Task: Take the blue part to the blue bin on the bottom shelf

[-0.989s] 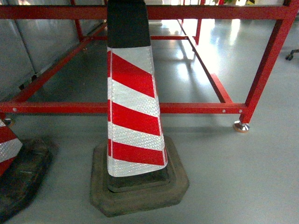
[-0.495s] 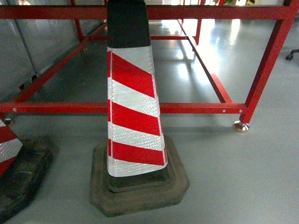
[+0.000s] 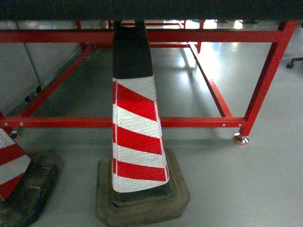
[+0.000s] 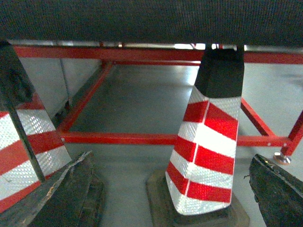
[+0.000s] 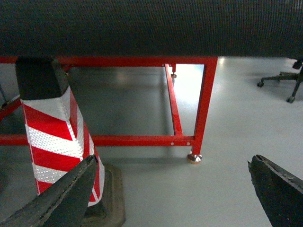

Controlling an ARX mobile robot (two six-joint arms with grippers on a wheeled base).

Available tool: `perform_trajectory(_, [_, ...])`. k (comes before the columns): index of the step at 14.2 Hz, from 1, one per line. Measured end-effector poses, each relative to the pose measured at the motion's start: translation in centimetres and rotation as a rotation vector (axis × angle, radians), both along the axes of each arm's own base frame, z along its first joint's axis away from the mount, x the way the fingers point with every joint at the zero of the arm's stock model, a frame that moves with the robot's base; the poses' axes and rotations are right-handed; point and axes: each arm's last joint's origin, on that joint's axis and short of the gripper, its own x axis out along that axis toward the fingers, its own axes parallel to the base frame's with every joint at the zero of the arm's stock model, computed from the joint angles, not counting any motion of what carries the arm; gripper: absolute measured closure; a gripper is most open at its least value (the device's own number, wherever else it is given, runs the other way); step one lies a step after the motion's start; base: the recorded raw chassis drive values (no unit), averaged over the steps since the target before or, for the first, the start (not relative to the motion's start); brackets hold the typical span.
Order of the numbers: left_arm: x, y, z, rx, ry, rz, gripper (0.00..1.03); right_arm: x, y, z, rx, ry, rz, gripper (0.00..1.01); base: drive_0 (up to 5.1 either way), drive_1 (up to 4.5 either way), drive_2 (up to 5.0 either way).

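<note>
Red-white reflective cone (image 3: 137, 137), octagonal rubber base (image 3: 142, 201).

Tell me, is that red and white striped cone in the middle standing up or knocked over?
Upright. The cone stands on its dark base, which lies flat on the grey floor in front of the red frame.

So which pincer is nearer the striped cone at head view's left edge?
Left. The left pincer has that cone close on its left; the right pincer faces only the middle cone.
</note>
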Motion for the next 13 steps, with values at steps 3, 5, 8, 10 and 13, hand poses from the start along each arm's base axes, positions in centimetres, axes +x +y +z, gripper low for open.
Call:
perform_trajectory(3, [0.0,0.01,0.01,0.0,-0.002,0.002,0.05,0.0,0.0,0.0,-0.001,0.0,0.002,0.03,0.0,0.0,0.0])
perform_trajectory(5, [0.0,0.0,0.01,0.0,-0.002,-0.001,0.05,0.0,0.0,0.01,0.001,-0.001,0.0,0.03,0.0,0.0,0.0])
perform_trajectory(8, [0.0,0.0,0.01,0.0,-0.001,-0.002,0.05,0.0,0.0,0.0,0.001,0.0,0.0,0.03,0.0,0.0,0.0])
perform_trajectory(10, [0.0,0.0,0.02,0.0,-0.002,0.0,0.05,0.0,0.0,0.0,-0.001,0.0,0.001,0.03,0.0,0.0,0.0])
perform_trajectory(13, [0.0,0.0,0.01,0.0,-0.001,-0.001,0.05,0.0,0.0,0.0,0.0,0.0,0.0,0.03,0.0,0.0,0.0])
